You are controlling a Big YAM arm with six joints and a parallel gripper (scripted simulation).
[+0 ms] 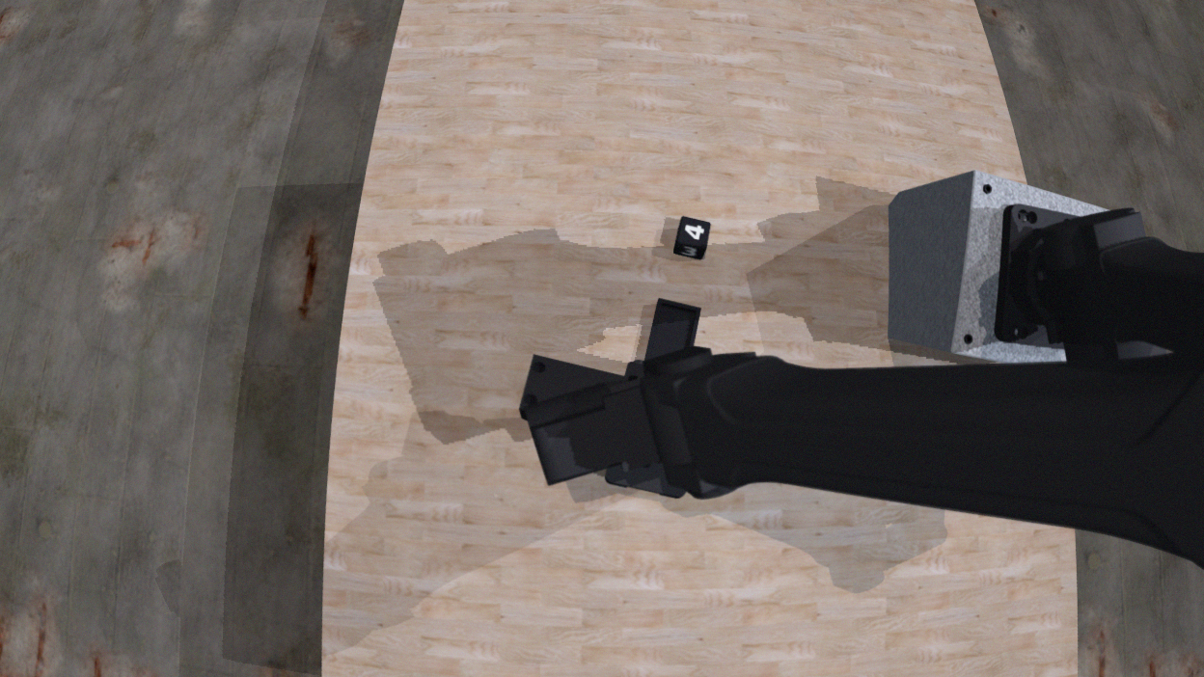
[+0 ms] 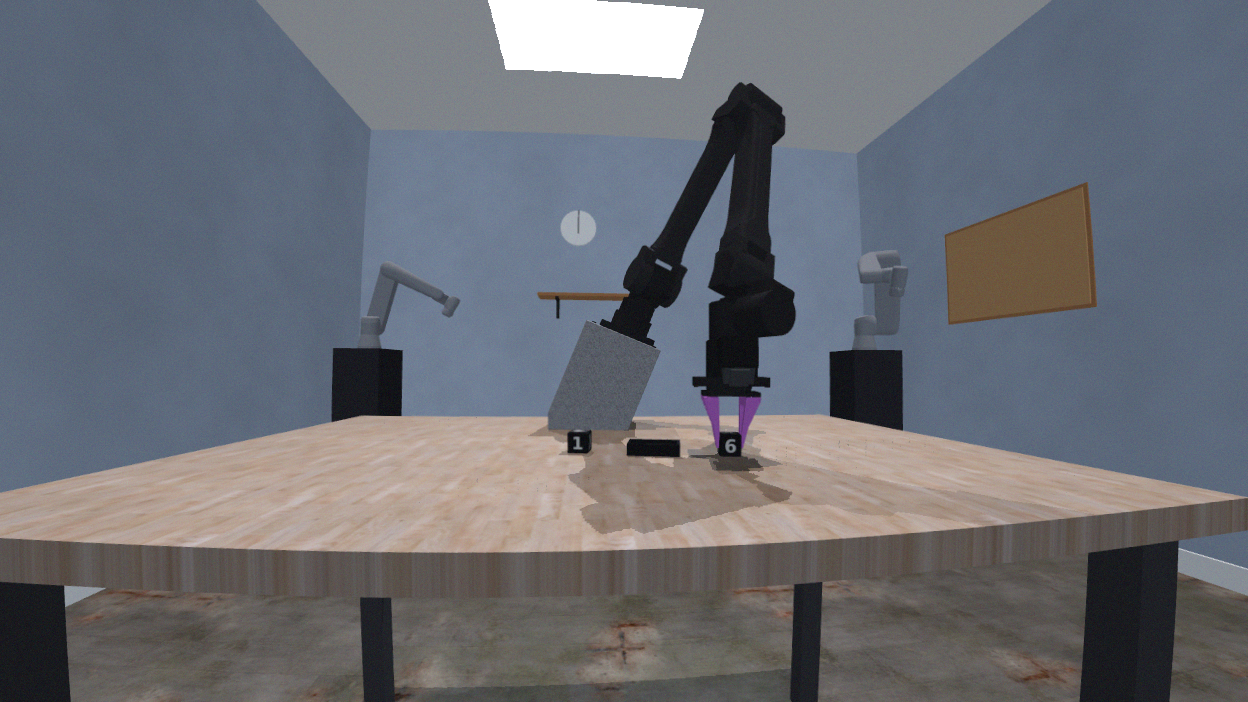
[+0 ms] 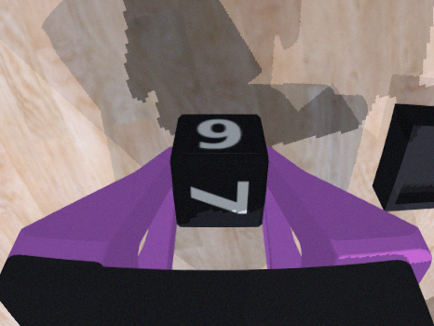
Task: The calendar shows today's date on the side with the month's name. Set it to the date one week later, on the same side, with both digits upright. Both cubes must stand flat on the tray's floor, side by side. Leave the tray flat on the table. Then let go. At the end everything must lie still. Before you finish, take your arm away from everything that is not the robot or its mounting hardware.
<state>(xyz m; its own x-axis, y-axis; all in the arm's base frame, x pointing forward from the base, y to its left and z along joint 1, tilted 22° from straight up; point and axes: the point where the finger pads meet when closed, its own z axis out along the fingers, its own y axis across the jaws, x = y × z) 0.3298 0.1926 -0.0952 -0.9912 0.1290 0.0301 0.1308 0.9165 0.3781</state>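
Observation:
My gripper with purple fingers is shut on a black cube. The cube shows a 7 on the face towards the wrist camera and a 6 on the far side face. In the exterior view the held cube shows a 6 and hangs just above the table. The black tray lies flat on the table to its left; it shows in the wrist view at the right edge and in the top view, half hidden by my arm. The second black cube lies on the table beyond the tray, with a 4 on top and a 1 towards the front.
A grey speckled block carries my arm's base at the back of the table, near the middle. My arm spans the right half of the top view and hides the gripper there.

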